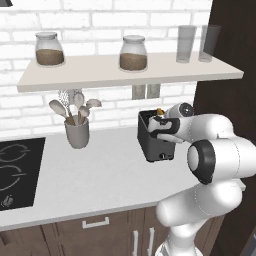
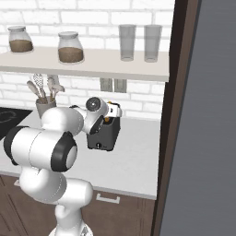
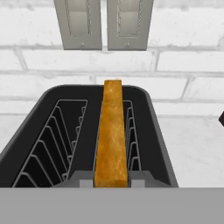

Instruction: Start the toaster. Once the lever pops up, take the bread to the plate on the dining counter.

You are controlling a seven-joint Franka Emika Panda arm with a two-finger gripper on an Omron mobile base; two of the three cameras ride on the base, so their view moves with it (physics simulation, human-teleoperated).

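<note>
Toaster (image 1: 156,141): standing on the white worktop (image 1: 100,175) toward the right end, near the brick wall, below two wall switches (image 3: 104,22); slots facing up.
Bread (image 3: 111,135): upright in the right-hand slot in the hand view, top crust raised above the slot rim (toasting apparently finished, judged from how high the slice sits).
Gripper (image 3: 111,180): directly above the toaster, jaws pressed in on the near end of the bread, one finger tip at each face of the slice; also seen at the toaster top in the right base view (image 2: 109,119).
Grip: looks made, slice not yet lifted clear of the slot.
Done so far: start of the toaster and the pop-up seem past; hold on the bread taken.
Left to do: straight pull upward out of the slot, then carry to the plate on the dining counter, then release.
Risk: wire guides close on both sides of the slice (a tilted pull could snag the crust).
Nearby: utensil holder (image 1: 77,131) well to the left of the toaster, hob (image 1: 15,172) at the far left, jars (image 1: 133,53) and glasses (image 1: 186,43) on the shelf (image 1: 125,75) above.
</note>
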